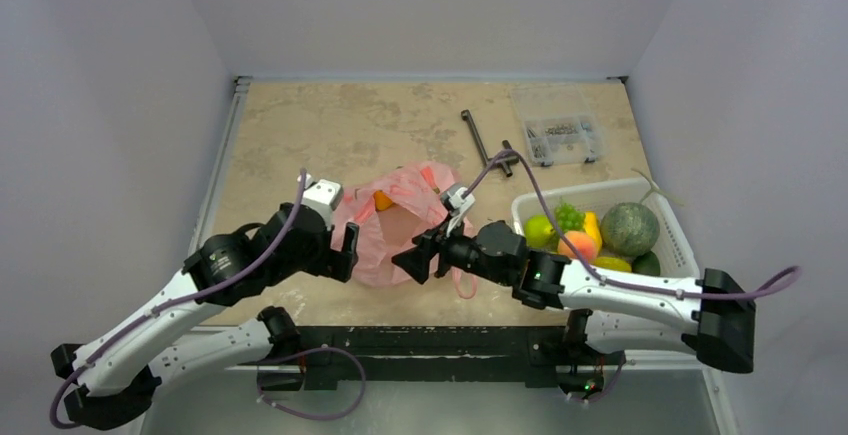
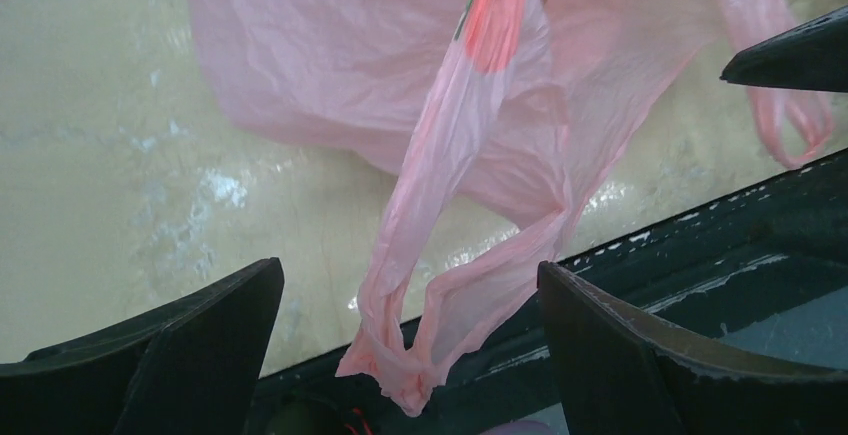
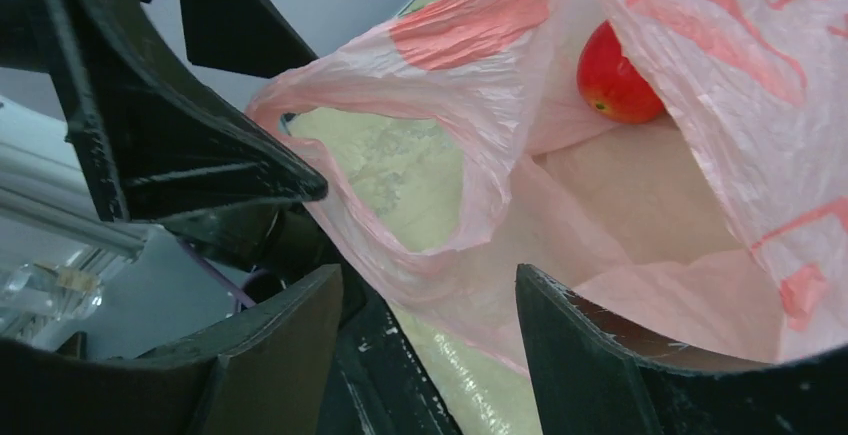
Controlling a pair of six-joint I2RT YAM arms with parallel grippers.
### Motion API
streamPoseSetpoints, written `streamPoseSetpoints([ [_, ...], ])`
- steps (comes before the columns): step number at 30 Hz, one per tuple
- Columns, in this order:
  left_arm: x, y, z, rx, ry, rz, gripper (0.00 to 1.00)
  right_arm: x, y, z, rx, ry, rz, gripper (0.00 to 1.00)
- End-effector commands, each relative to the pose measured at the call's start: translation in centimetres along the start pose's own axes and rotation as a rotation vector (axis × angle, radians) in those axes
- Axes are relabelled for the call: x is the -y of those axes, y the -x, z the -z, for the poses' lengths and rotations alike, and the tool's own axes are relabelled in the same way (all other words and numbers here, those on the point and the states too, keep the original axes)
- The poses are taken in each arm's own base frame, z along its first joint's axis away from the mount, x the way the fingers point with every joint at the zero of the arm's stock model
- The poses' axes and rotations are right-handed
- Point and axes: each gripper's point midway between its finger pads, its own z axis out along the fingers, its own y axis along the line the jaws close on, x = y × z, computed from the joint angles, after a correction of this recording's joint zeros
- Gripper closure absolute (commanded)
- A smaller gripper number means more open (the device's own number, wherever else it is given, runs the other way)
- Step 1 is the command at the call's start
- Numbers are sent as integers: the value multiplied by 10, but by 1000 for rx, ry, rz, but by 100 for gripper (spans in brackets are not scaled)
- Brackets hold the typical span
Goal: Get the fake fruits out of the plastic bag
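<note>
The pink plastic bag [image 1: 400, 240] lies crumpled mid-table with its mouth towards the arms. One red-orange fake fruit [image 3: 615, 80] sits deep inside it and shows orange through the opening [image 1: 383, 200]. My left gripper [image 2: 410, 355] is open at the bag's left side. A loop handle [image 2: 470, 285] hangs loose between its fingers without being pinched. My right gripper [image 3: 430, 345] is at the bag's mouth with its jaws apart, and the bag's lower rim [image 3: 470, 285] runs between them. In the top view the left gripper [image 1: 348, 250] and the right gripper [image 1: 415, 260] face each other across the bag.
A white lattice basket [image 1: 600, 190] at the right holds a melon [image 1: 629, 228], a lime-green apple [image 1: 538, 230], grapes [image 1: 568, 217], a peach [image 1: 577, 247] and other fruits. A clear parts box [image 1: 555, 137] and a black T-handle tool [image 1: 485, 143] lie behind. The table's near edge is just below the bag.
</note>
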Motion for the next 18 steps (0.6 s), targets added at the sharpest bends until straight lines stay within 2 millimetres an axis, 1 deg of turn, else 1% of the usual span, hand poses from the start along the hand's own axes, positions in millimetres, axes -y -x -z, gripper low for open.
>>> streamPoseSetpoints([
  [1, 1, -29, -12, -139, 54, 99, 4, -10, 3, -22, 92, 12, 12, 40],
  [3, -6, -31, -11, -190, 119, 76, 15, 2, -8, -32, 106, -44, 12, 47],
  [4, -10, -33, -10, -217, 151, 64, 24, 10, -13, -37, 113, -77, 21, 48],
  [6, -13, -38, -9, -258, 181, 53, 44, 28, -23, -45, 110, -154, 45, 50],
  [8, -13, -43, -6, -286, 182, 55, 67, 40, -29, -52, 93, -216, 67, 54],
  [9, -15, -46, -2, -293, 185, 63, 80, 43, -32, -55, 89, -234, 71, 55],
  [11, -19, -51, 5, -293, 190, 85, 100, 46, -36, -58, 86, -238, 73, 56],
  [15, -30, -61, 20, -283, 201, 139, 100, 53, -39, -64, 96, -271, 94, 55],
  [18, -27, -65, 24, -259, 145, 164, 100, 60, -40, -74, 107, -326, 125, 54],
])
